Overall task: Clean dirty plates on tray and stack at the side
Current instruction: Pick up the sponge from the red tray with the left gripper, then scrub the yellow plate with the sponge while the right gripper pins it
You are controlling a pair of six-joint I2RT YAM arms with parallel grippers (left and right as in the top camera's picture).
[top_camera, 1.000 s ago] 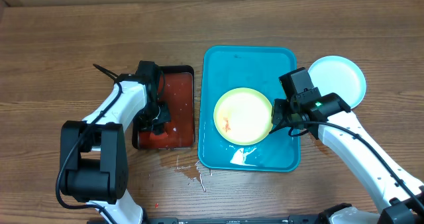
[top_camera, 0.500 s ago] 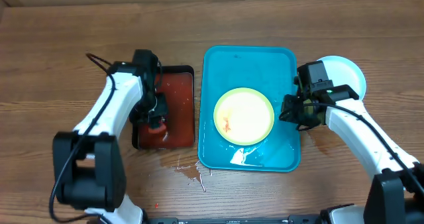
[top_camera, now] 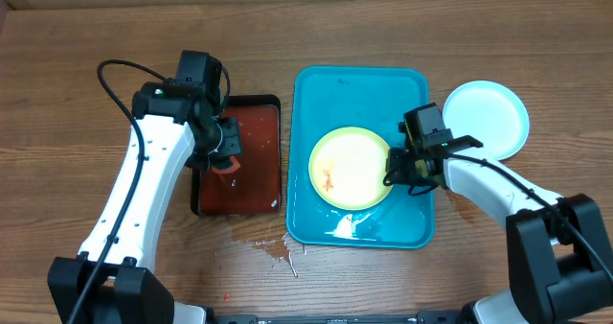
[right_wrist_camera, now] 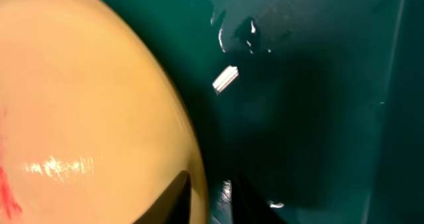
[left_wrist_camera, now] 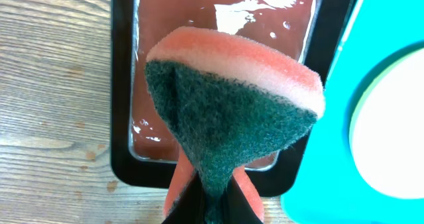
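Observation:
A plate with a yellow-green rim [top_camera: 351,168] lies on the turquoise tray [top_camera: 359,89], with a red smear left of its centre. My right gripper [top_camera: 395,169] is at the plate's right edge. In the right wrist view its fingers [right_wrist_camera: 212,197] straddle the rim of the plate [right_wrist_camera: 79,105], closed narrowly on it. A pale blue-rimmed plate [top_camera: 487,118] lies on the table right of the tray. My left gripper [top_camera: 225,156] is shut on an orange and green sponge [left_wrist_camera: 232,98], held above the dark red tray [top_camera: 259,132]. No other yellow-green plate shows.
The black-rimmed dark red tray [left_wrist_camera: 122,85] holds wet reddish liquid and sits just left of the turquoise tray [left_wrist_camera: 331,151]. Water is spilled on the table [top_camera: 278,247] in front of both trays. A wet patch lies on the turquoise tray's near end [top_camera: 350,226].
My right gripper drew back to the tray's right edge, then returned to the plate's right rim. My left arm rose over the red tray, still holding the sponge.

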